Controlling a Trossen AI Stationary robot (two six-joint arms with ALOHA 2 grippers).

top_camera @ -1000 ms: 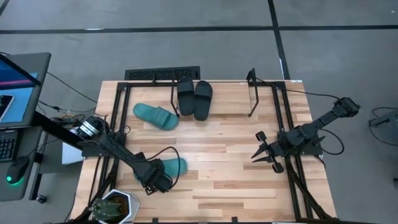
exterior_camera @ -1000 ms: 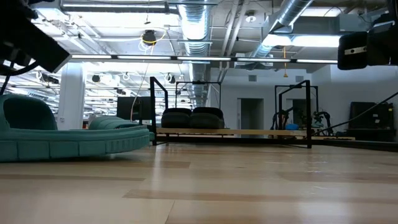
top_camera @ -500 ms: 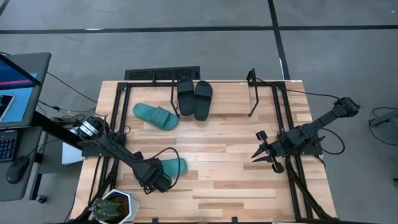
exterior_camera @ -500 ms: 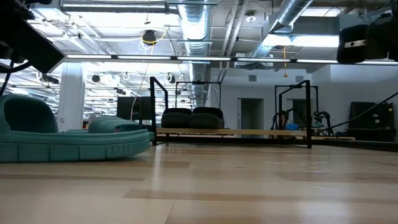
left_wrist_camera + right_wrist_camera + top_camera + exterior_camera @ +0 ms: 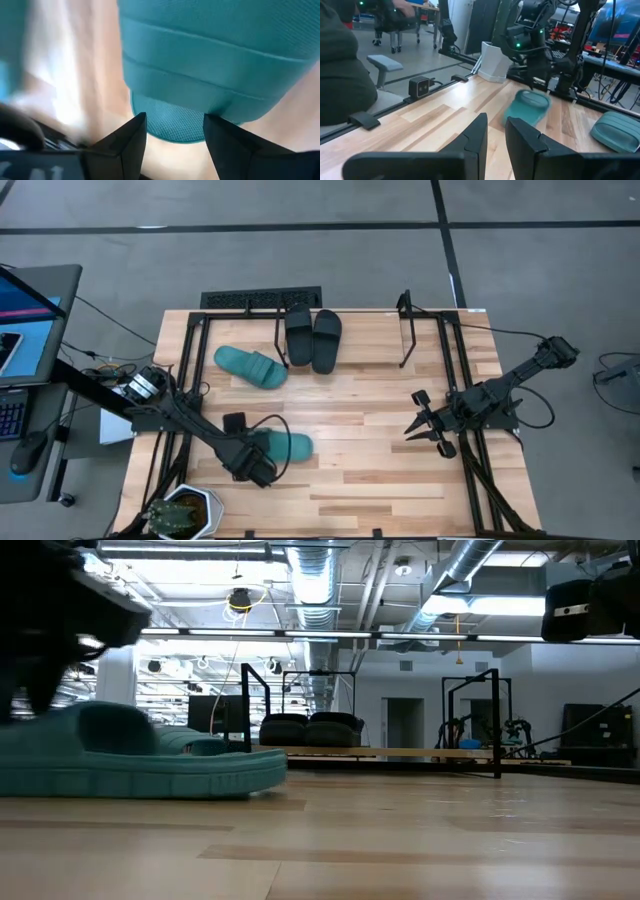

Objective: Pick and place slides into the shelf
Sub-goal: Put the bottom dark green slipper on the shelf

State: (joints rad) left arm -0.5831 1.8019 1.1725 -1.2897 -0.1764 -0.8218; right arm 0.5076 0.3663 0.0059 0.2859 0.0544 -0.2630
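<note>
A teal slide (image 5: 285, 445) lies on the table near its front left, strap up, sole flat on the wood (image 5: 150, 765). My left gripper (image 5: 254, 464) stands over its left end, part open. A second teal slide (image 5: 250, 367) lies on the table farther back. Two black slides (image 5: 313, 338) sit side by side on the shelf (image 5: 404, 330) of thin black rods at the far edge. At the right side my right gripper (image 5: 412, 426) hangs above the table, open by a narrow gap (image 5: 496, 125), nothing between its fingers. My left gripper has its two fingers over the teal slide's rounded left end (image 5: 172, 120). The fingers come from above, slanting steeply down. The slide lies level with its sole on the table.
A black slotted grille (image 5: 260, 300) lies beyond the table's far edge. A potted plant (image 5: 185, 515) stands at the near left corner. Black frame rails (image 5: 470, 470) run along both sides of the table. Bare wood lies between the two arms.
My left gripper has rolled at the wrist and gone a little toward the table's right edge. The teal slide has slid and turned with it along the table, its free end now reaching farther right; it stays flat on the wood.
</note>
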